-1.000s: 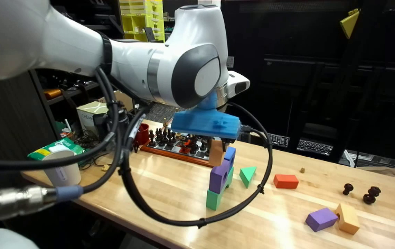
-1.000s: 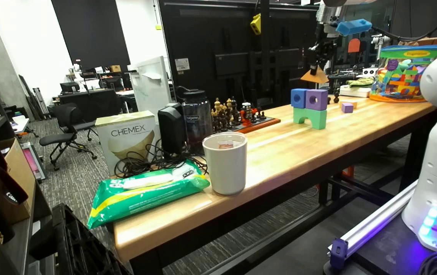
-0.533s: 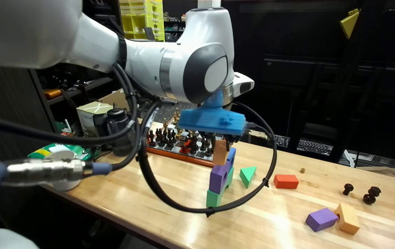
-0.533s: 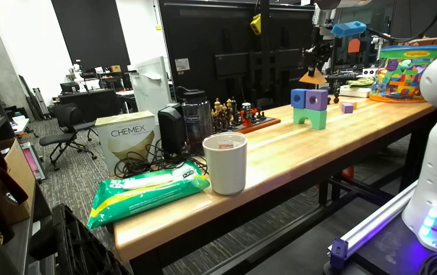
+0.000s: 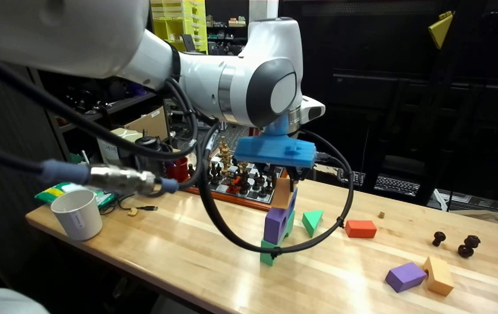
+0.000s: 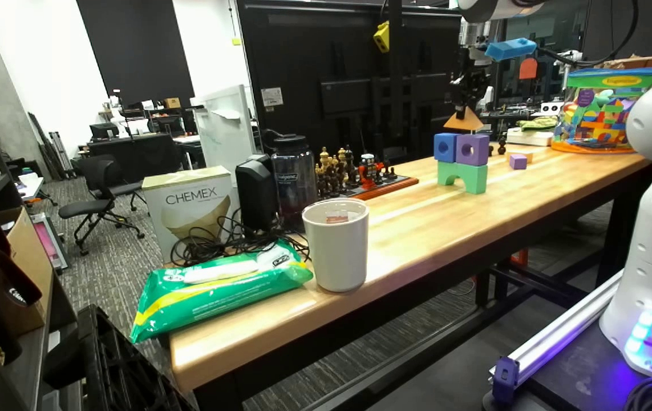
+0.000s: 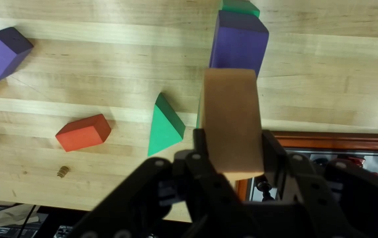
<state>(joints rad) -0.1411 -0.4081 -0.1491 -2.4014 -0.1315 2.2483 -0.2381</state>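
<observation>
Gripper [image 7: 233,131] holds an orange wedge [image 6: 467,123], jaws snug against two opposite faces. The wedge hangs point up just above a blue block [image 6: 444,147] and a purple block [image 6: 479,152], a thin gap showing in an exterior view. Those two sit side by side on a green arch [image 6: 462,170], which stands on the table [image 5: 196,261]. A green triangle [image 7: 163,132] lies near the arch, a red block [image 7: 80,136] farther off. A chessboard [image 5: 235,200] lies close by, and a white mug [image 5: 76,218] stands well apart, near the table's edge.
</observation>
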